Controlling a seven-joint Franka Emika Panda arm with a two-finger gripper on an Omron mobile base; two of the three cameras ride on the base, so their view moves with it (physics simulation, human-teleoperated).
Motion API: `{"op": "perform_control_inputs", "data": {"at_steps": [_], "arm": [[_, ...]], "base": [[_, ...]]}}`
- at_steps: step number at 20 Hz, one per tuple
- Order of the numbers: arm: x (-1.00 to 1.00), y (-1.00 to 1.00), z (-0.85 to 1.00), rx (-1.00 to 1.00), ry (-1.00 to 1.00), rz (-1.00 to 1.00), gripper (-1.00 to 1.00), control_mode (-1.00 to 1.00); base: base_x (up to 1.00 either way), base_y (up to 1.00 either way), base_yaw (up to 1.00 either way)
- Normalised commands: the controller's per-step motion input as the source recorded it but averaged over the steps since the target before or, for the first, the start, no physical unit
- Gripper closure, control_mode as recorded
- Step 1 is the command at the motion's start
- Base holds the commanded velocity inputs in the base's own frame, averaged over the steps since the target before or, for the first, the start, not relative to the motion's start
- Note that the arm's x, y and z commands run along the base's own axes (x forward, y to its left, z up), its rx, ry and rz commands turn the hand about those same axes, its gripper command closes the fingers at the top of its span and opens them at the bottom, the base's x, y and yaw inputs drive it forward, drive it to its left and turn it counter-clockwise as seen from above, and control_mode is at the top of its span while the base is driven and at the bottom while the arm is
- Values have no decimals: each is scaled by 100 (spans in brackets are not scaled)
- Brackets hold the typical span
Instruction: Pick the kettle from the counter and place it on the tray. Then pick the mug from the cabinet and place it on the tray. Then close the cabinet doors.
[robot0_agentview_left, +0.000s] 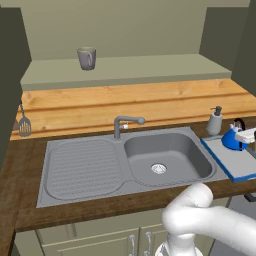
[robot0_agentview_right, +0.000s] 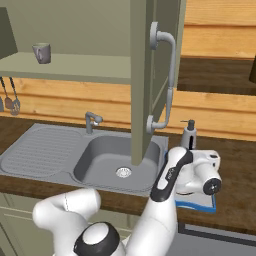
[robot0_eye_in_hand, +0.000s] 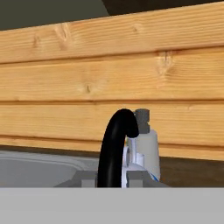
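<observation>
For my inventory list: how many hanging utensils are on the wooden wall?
3. One slotted spatula hangs left of the sink; the right base view shows two more utensils at its left edge. Others may be hidden.

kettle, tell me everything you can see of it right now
The kettle is small, squat and glossy bright blue, with a black arched handle on top. It sits upright at the back of the blue-rimmed tray, just right of the grey soap bottle. The gripper is at its handle, seemingly closed on it; the hand view shows the arch up close.
</observation>
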Motion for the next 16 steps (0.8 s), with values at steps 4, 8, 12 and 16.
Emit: {"op": "perform_control_inputs", "data": {"at_steps": [4, 8, 12, 16], "arm": [[23, 0, -18, 0, 10, 6, 100, -100], [19, 0, -24, 0, 10, 5, 100, -100], [20, 0, -29, 0, 3, 5, 100, -100], [24, 0, -28, 0, 0, 5, 100, -100]], "base": [[0, 0, 0], [0, 0, 0], [0, 0, 0], [0, 0, 0]]}}
